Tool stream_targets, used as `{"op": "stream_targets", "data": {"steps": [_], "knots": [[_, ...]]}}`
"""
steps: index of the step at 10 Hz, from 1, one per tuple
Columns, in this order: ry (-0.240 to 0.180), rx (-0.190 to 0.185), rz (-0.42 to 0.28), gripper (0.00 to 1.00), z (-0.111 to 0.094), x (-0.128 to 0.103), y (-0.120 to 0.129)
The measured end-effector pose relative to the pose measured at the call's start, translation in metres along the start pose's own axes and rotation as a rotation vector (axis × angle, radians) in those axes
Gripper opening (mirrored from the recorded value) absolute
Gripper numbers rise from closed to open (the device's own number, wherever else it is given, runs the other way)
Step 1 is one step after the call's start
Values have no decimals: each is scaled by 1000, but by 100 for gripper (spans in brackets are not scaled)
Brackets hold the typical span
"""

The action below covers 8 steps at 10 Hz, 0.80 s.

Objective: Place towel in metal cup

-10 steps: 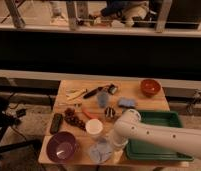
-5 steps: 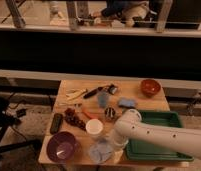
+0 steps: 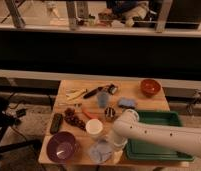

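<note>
Wooden surface (image 3: 69, 150), cluttered. White arm (image 3: 164, 137) enters from 3 o'clock, crosses the front of the green tray (image 3: 169, 120), and bends down toward the front edge.

Pincer (image 3: 115, 146) is low at about 6 o'clock on the surface, right beside the towel (image 3: 100, 150). Can't tell whether it touches the towel. Pincer state: cannot tell, the wrist blocks it.

Towel: pale blue, crumpled, lying on the surface at 6 o'clock near the front edge. It is at 9 o'clock of the pincer.

Metal cup (image 3: 110, 113): upright near the centre, at roughly 12 o'clock from the towel and apart from it. The arm's elbow sits just at its 4 o'clock.

Other items:
- White cup (image 3: 94, 128) between the towel and the metal cup.
- Purple bowl (image 3: 62, 147) at 8 o'clock corner.
- Blue cup (image 3: 102, 99) at 12 o'clock of the metal cup.
- Blue sponge (image 3: 126, 102) at its 1 o'clock.
- Red bowl (image 3: 150, 87) at 2 o'clock corner.
- Dark remote (image 3: 56, 123) at 9 o'clock edge.
</note>
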Motion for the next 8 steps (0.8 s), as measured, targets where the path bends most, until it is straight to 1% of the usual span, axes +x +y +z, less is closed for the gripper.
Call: {"op": "stream_targets", "data": {"steps": [4,5,7,8], "knots": [[4,-2,3,22,-3,0,1],[6,-6,1,17,-5,1,3],[6,0,-1,16,-6,2,2],[-3,1,-1,16,-7,1,1]]}}
